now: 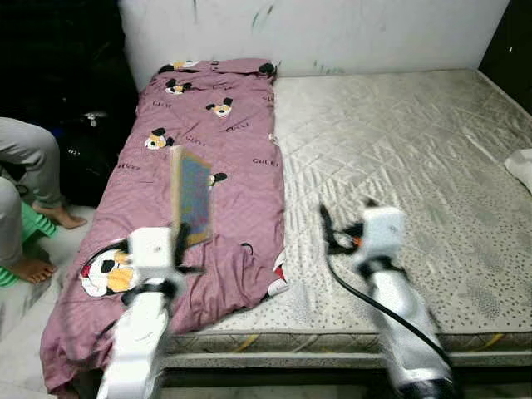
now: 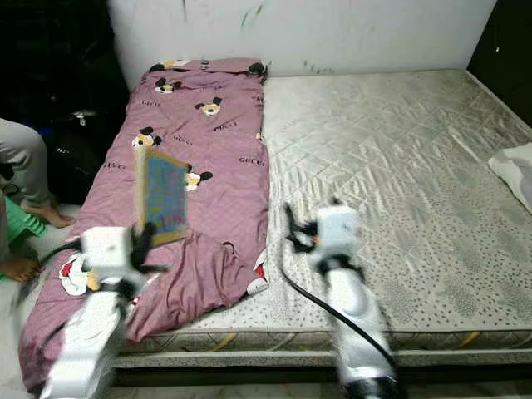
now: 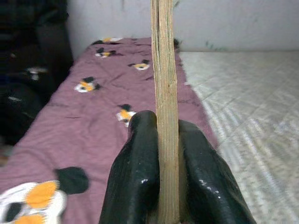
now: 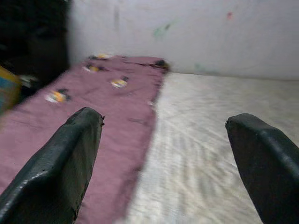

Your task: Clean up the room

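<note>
My left gripper is shut on a thin book with a blue cover, held upright above the pink cartoon-print blanket. In the left wrist view the book's page edge stands clamped between both black fingers. My right gripper hovers open over the front part of the bare grey mattress. The right wrist view shows its two fingers wide apart with nothing between them.
A person's legs and bare feet are at the left beside the bed. Dark bags stand by the wall at the left. A white cloth lies at the mattress's right edge. A white wall runs behind the bed.
</note>
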Motion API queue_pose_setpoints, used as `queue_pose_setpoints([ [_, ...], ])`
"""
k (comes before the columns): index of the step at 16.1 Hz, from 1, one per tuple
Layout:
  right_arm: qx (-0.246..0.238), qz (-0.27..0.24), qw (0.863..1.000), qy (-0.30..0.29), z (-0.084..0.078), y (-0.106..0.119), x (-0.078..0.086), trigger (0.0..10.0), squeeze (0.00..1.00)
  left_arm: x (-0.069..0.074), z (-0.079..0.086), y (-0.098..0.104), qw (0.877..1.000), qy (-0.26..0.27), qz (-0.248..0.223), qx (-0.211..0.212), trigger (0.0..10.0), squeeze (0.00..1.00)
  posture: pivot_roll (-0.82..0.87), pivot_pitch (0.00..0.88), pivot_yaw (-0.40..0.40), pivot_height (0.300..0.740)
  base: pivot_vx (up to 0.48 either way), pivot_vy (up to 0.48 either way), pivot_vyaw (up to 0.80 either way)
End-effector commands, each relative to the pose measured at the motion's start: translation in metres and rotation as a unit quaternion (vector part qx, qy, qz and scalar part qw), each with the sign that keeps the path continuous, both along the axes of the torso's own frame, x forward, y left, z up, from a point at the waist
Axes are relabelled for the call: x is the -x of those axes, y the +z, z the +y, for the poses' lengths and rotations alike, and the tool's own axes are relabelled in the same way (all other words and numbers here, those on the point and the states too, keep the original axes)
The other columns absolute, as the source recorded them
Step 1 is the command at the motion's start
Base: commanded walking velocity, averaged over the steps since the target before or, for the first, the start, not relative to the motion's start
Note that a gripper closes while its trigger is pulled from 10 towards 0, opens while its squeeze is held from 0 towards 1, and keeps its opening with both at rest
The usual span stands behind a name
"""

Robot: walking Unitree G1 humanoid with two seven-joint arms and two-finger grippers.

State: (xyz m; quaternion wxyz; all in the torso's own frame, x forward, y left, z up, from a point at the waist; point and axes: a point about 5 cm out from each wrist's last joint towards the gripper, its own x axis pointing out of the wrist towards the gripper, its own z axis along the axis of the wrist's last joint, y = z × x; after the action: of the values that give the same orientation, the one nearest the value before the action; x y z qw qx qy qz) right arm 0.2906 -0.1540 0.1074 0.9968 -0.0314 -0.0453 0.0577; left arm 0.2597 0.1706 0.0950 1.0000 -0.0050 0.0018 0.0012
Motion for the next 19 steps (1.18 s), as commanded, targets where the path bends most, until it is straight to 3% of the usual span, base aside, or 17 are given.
queue_pose_setpoints([
  [1,0.004,-0.006,1.0,-0.017,-0.008,0.001,0.002,10.0,0.0,0.003,0.014,0.01,0.999,0.02,-0.026,-0.01,10.0,0.0,0.04,0.023,0.039,0.74,0.0,0.0,0.0],
  [4,0.035,0.009,0.999,-0.033,-0.022,-0.01,0.007,10.0,0.0,0.005,0.017,0.012,0.999,0.027,-0.033,-0.01,10.0,0.0,0.05,0.019,0.033,0.74,0.0,0.0,0.0],
  [9,0.034,0.027,0.998,-0.044,-0.037,-0.016,0.018,10.0,0.0,0.003,0.007,0.011,0.999,0.019,-0.032,0.002,10.0,0.0,0.04,0.016,0.036,0.74,0.0,0.0,0.0],
  [12,0.026,0.024,0.999,-0.042,-0.033,-0.015,0.016,10.0,0.0,0.001,0.002,0.01,1.0,0.009,-0.029,0.004,10.0,0.0,0.03,0.019,0.04,0.74,0.0,0.0,0.0],
  [14,0.022,0.016,0.999,-0.025,-0.021,-0.012,0.012,10.0,0.0,-0.001,-0.001,0.013,0.999,0.005,-0.032,0.005,10.0,0.0,0.04,0.022,0.038,0.74,0.0,0.0,0.0],
  [19,0.019,0.018,1.0,-0.017,-0.018,-0.011,0.01,10.0,0.0,0.001,0.003,0.011,1.0,0.013,-0.028,0.0,10.0,0.0,0.04,0.029,0.032,0.74,0.0,-0.067,0.0],
])
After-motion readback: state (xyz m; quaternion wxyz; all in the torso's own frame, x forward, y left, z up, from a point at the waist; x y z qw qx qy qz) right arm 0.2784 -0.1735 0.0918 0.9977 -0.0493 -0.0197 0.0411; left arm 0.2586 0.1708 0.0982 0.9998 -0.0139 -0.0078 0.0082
